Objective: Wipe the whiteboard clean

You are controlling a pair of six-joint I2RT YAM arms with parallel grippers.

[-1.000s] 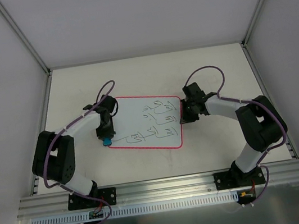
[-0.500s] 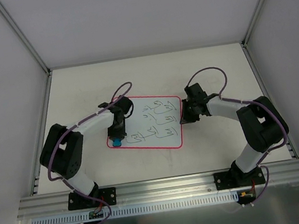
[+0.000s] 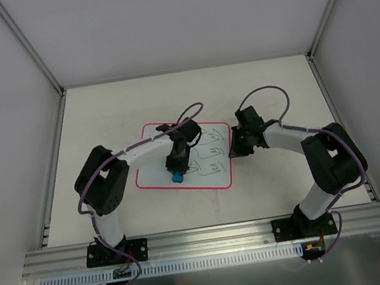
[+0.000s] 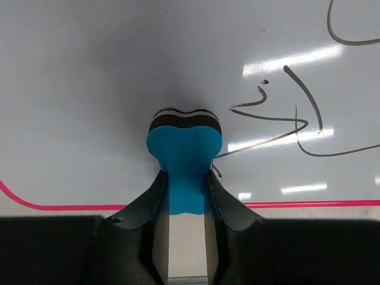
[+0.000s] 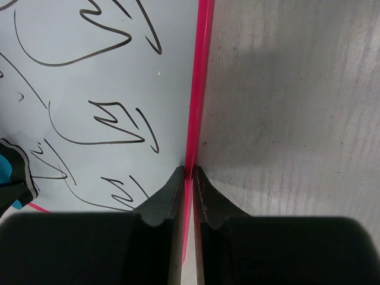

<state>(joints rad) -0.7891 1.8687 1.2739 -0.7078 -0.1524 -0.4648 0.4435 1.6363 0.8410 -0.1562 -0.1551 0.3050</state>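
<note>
Sweeping rightward, the left jaws have carried the blue eraser from the left edge of the whiteboard to its near middle. The left-hand scribbles are gone, while marks remain on the right half, so erasing looks roughly half done. The left jaws clamp the eraser against the board. As before, the right jaws pinch the board's red right edge, steadying it flat mid-tabletop.

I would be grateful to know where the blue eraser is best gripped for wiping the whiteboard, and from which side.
Grip the blue eraser across its narrow blue stem, coming from above, opposite the dark felt end that faces the whiteboard. The wider lobes sit beyond the fingers, so it probably cannot slide back. The left gripper holds it this way.
</note>
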